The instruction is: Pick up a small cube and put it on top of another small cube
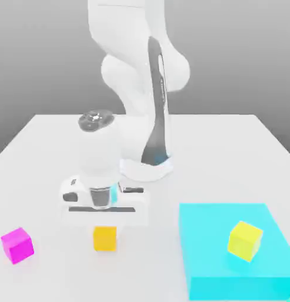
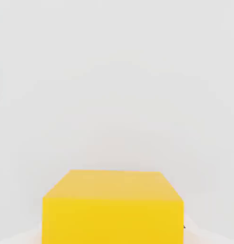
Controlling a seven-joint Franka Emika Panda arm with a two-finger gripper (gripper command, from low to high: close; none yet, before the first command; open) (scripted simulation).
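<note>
Nearest, at the exterior view's lower right, we find the cyan block [image 1: 230,288] w/ the yellow cube [image 1: 245,240] on top; we judge it a raised stand for a possible stack target. At the exterior view's lower left, the magenta cube [image 1: 17,245] sits apart, the other candidate. Between, left of ctr., is the task's amber cube [image 1: 105,242], apparently at tabletop [image 1: 147,265] level, square to the hand, presumably for an even grip before lift. Beyond it, the gripper [image 1: 105,237]: closed, pinching the amber cube from opposite sides.
</note>
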